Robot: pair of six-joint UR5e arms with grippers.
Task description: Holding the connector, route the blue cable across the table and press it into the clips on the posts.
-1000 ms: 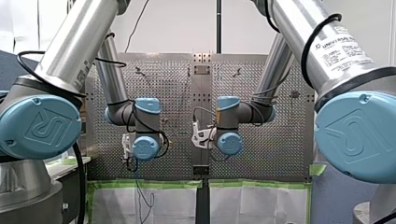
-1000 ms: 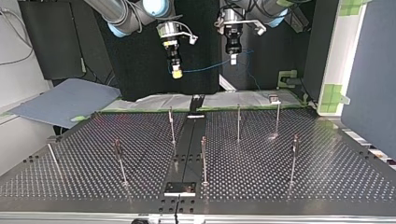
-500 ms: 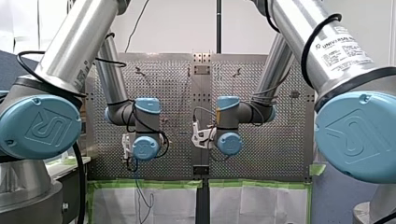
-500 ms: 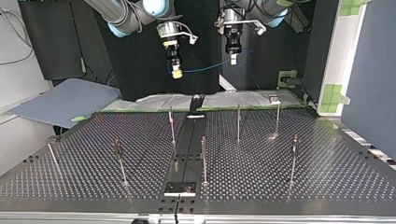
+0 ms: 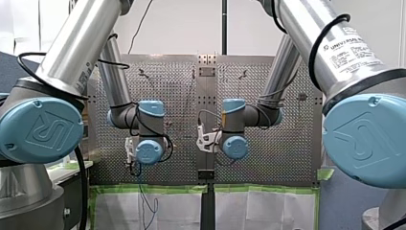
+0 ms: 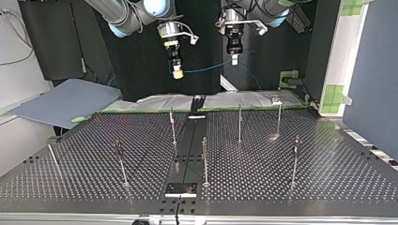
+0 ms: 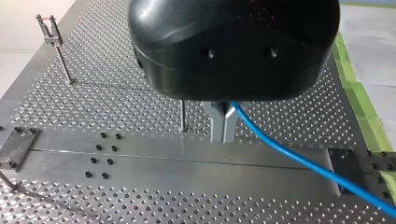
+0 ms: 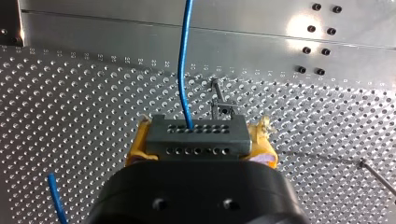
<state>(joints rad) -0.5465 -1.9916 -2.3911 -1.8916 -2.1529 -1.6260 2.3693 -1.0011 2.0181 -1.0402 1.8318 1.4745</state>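
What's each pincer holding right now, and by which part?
Right pincer clamps the grey connector by its two short ends. Left pincer pinches the blue cable along its run, away from the connector.

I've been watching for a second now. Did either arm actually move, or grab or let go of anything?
Nothing visibly changed. My right end effector still grips the connector, my left end effector still pinches the blue cable, and both hang where they were.
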